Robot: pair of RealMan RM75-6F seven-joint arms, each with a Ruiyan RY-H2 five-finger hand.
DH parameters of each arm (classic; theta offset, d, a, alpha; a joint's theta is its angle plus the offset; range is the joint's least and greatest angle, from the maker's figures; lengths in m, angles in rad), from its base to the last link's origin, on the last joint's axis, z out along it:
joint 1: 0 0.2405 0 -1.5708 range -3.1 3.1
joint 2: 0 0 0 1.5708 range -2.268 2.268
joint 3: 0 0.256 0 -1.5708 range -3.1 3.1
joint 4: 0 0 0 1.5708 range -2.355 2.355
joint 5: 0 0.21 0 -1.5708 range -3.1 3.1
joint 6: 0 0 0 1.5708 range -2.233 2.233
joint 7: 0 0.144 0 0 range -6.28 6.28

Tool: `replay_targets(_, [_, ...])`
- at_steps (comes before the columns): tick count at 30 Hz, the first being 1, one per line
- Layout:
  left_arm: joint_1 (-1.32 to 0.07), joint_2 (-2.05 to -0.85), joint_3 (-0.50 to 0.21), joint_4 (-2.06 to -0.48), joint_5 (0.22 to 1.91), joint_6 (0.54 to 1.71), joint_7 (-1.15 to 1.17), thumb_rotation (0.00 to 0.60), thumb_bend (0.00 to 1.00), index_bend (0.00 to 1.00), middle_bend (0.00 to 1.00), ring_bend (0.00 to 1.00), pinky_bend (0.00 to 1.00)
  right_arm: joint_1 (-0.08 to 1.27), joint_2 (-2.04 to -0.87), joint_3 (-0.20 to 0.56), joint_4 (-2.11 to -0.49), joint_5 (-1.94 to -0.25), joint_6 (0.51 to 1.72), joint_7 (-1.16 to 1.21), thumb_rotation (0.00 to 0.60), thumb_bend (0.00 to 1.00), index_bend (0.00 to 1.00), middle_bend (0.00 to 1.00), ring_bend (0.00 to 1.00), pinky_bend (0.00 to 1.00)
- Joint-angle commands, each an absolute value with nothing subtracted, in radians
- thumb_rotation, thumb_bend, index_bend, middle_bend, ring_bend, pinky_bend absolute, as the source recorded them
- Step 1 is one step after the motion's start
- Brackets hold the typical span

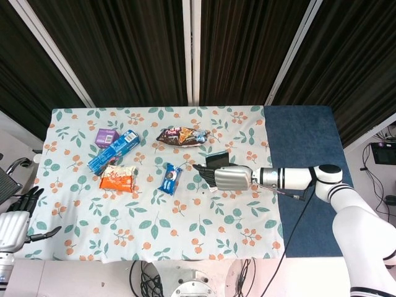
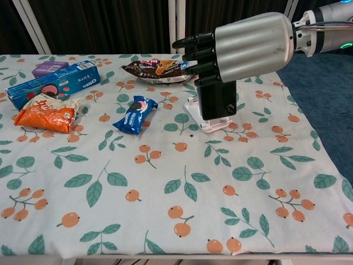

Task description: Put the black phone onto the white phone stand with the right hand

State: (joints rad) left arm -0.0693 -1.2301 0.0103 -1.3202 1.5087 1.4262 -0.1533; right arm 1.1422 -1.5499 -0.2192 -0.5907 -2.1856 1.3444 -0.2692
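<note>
From the head view, you see a table with a leafy cloth (image 1: 185,216) and dark curtains (image 1: 124,49) behind. Your left hand (image 1: 15,219) waits open at the corner.

From the chest view, your right hand (image 2: 242,47) is above the black phone (image 2: 216,99) and holds it. The phone is just above the white phone stand (image 2: 212,122). Five snacks lie nearby: one purple box (image 2: 48,68), one blue cookie box (image 2: 52,84), one orange bag (image 2: 47,115), one small blue pack (image 2: 135,114), one brown bag (image 2: 157,70).

- From my chest view, the right hand (image 2: 242,47) covers the top of the black phone (image 2: 217,99), and its fingers grip it.
- The phone hides most of the white phone stand (image 2: 212,122).
- The left hand (image 1: 15,218) is cut by the head view's left edge.
</note>
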Motion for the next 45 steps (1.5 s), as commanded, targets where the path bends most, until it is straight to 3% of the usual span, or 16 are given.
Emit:
replay_targets(1, [-0.068,-1.230,0.010,-1.319,1.508,1.427,-0.155,0.303,0.07,0.03,0.02,0.10,0.26,1.142,-1.556,-0.225,-0.583,-2.183,1.348,-0.264,0.600,0.29,0.53,0.16,0.11,0.00])
replay_targets(14, [-0.059,-1.227,0.008,-1.318,1.499,1.437,-0.154,0.302,0.07,0.03,0.02,0.10,0.26,1.149,-1.588,-0.256,-0.533,-2.180,1.366,-0.236,0.600,0.29,0.53,0.11,0.03,0.00])
replay_targets(45, [-0.055,-1.231,0.007,-1.308,1.497,1.436,-0.157,0.312,0.07,0.03,0.02,0.10,0.26,1.164,-1.604,-0.301,-0.496,-2.161,1.376,-0.227,0.600,0.30,0.54,0.10,0.00,0.00])
